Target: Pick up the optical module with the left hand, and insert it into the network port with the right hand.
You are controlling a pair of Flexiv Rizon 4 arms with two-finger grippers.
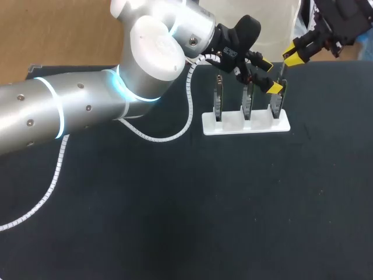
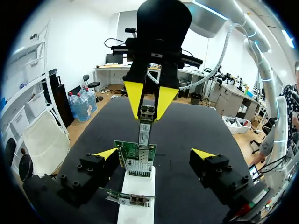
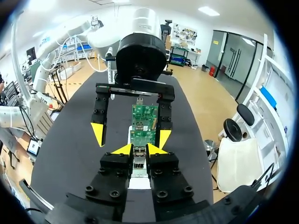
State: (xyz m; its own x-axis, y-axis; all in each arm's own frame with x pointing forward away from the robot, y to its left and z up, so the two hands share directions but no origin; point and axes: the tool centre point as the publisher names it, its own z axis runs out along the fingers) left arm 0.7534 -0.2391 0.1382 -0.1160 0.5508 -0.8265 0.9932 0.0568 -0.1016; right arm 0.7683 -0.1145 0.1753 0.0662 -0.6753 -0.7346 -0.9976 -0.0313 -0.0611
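The optical module (image 2: 145,132) is a slim silver bar held upright, and my right gripper (image 2: 148,100) is shut on its upper end. Its lower end meets the metal port on a green circuit board (image 2: 135,157). That board (image 1: 278,100) is the rightmost of three on a white stand (image 1: 245,125). My left gripper (image 2: 155,153) stands open around this board, one finger close to its edge and the other well clear. In the right wrist view, my right gripper (image 3: 138,149) pinches the module (image 3: 138,163), with the board (image 3: 144,122) and the open left gripper (image 3: 131,135) just ahead. From the head view, the right gripper (image 1: 293,56) hangs above the left gripper (image 1: 269,76).
Two more upright boards (image 1: 218,102) (image 1: 247,103) stand in the stand to the left of the target board. The left arm's white cable (image 1: 187,99) loops over the black table (image 1: 204,204) beside the stand.
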